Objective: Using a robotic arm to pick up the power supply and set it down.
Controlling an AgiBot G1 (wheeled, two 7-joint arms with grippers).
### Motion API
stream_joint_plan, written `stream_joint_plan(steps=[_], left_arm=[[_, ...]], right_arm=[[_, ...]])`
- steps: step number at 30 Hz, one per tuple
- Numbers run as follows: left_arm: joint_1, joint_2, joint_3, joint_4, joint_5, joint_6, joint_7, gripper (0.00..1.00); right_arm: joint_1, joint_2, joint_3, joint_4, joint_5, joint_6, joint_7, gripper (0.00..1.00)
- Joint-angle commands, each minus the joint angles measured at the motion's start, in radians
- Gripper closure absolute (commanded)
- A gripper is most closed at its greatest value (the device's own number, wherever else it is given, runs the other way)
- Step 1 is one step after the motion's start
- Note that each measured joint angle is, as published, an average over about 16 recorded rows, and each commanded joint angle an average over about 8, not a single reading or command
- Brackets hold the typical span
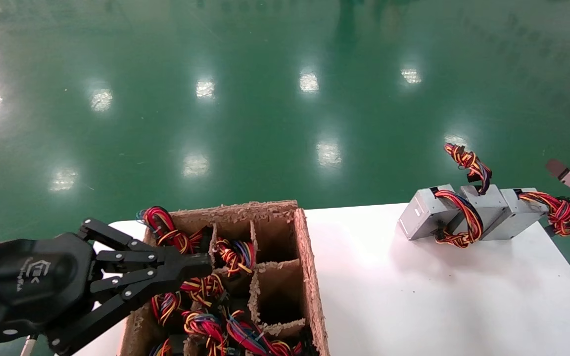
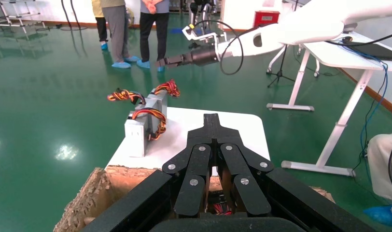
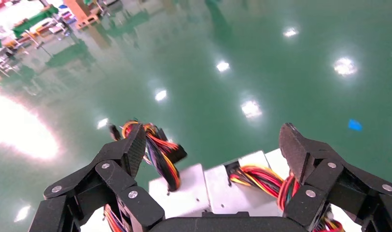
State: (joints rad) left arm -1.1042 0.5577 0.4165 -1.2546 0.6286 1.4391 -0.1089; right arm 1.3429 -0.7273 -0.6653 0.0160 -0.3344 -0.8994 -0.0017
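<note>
Three power supplies (image 1: 468,212) already lie side by side at about 2 o'clock on the white tabletop (image 1: 413,296), their wire bundles curled over them. More wire bundles fill the divided cardboard box (image 1: 309,257) at 7 o'clock, so several units seem left to move. The left tool (image 1: 201,269) hangs over the box with its fingers pressed together, holding nothing. The right tool (image 3: 213,145) hovers spread wide off to the right of the placed row, empty; a fresh pick comes next.
</note>
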Motion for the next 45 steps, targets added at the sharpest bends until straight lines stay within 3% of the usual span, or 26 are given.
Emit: stream_joint_plan(steps=[1,9,19,27,45], left_arm=[[0.000,0.000,0.000,0.000,0.000,0.000,0.000,1.00],[0.000,0.000,0.000,0.000,0.000,0.000,0.000,1.00],[0.000,0.000,0.000,0.000,0.000,0.000,0.000,0.99],[0.000,0.000,0.000,0.000,0.000,0.000,0.000,0.00],[0.000,0.000,0.000,0.000,0.000,0.000,0.000,0.00]], right_arm=[[0.003,0.003,0.003,0.003,0.004,-0.007,-0.003,0.00],[0.001,0.014,0.019,0.036,0.008,-0.038,-0.034,0.00],[-0.041,0.030,0.077,0.229,-0.055,-0.126,0.001,0.00],[-0.078,0.044,0.127,0.397,-0.110,-0.202,0.032,0.00],[-0.162,0.076,0.241,0.780,-0.236,-0.375,0.101,0.00]])
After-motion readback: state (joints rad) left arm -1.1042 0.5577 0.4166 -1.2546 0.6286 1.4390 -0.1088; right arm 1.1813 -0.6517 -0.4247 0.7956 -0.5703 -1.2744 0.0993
